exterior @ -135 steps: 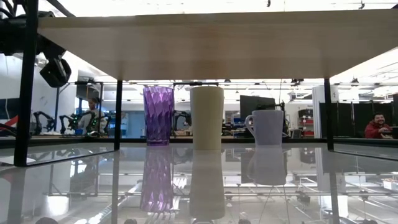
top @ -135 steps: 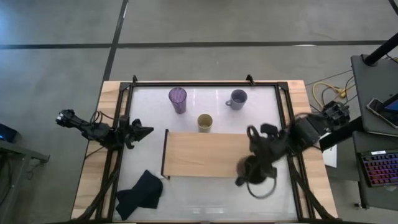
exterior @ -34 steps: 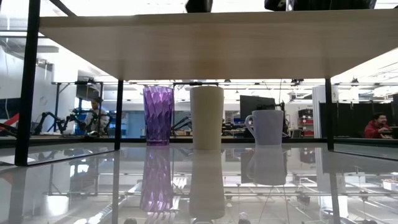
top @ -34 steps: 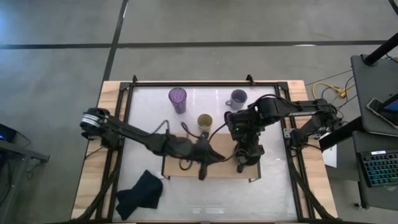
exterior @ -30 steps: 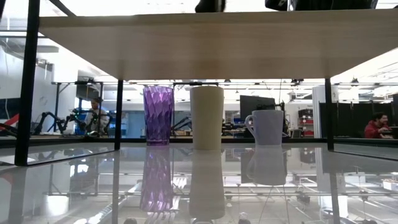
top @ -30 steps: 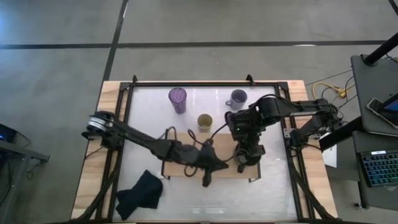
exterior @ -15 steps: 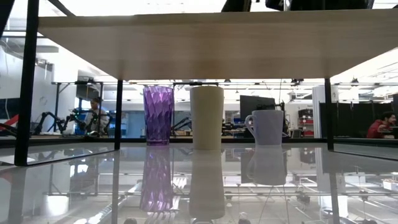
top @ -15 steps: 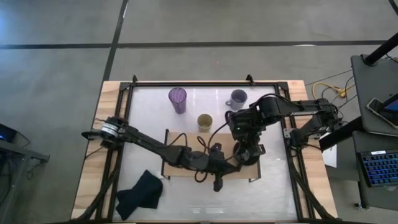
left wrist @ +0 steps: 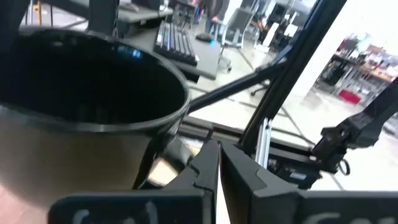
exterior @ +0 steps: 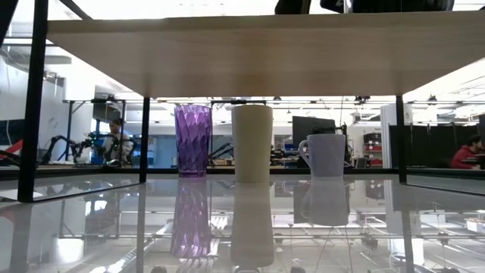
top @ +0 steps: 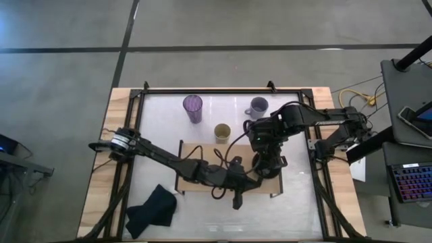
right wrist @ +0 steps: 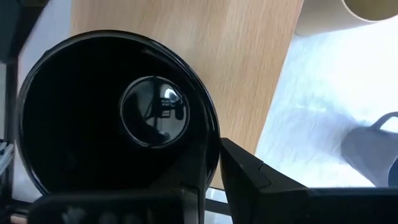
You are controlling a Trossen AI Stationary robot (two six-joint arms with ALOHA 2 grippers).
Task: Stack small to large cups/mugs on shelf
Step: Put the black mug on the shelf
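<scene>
The wide black mug (right wrist: 112,118) stands upright on the right part of the light-wood shelf (top: 202,158). My right gripper (right wrist: 214,165) points down over it, slightly open, one finger inside the rim and one outside. My left gripper (left wrist: 216,155) reaches level across the shelf, shut, right beside the mug's wall (left wrist: 93,149). Behind the shelf, the purple tumbler (top: 193,106), the pale yellow cup (top: 223,132) and the lavender mug (top: 257,106) stand on the white tabletop. My left gripper is close against the black mug's side; whether its shut fingers touch it, I cannot tell. My right gripper straddles the mug's rim (right wrist: 210,134) from above. A thin slit shows between the outer finger (right wrist: 245,165) and the wall, and the inner finger is hidden, so I cannot tell whether it touches.
A dark cloth (top: 152,210) lies at the near left of the table. The shelf's left half is bare wood. Black frame rails (top: 223,90) run around the tabletop. In the low view the three cups show under the shelf board (exterior: 227,45).
My left gripper has gone along the shelf toward the table's right edge, up to the black mug, and then slowed. The mug has moved toward the back of the shelf, while my right gripper has moved sideways and down.
</scene>
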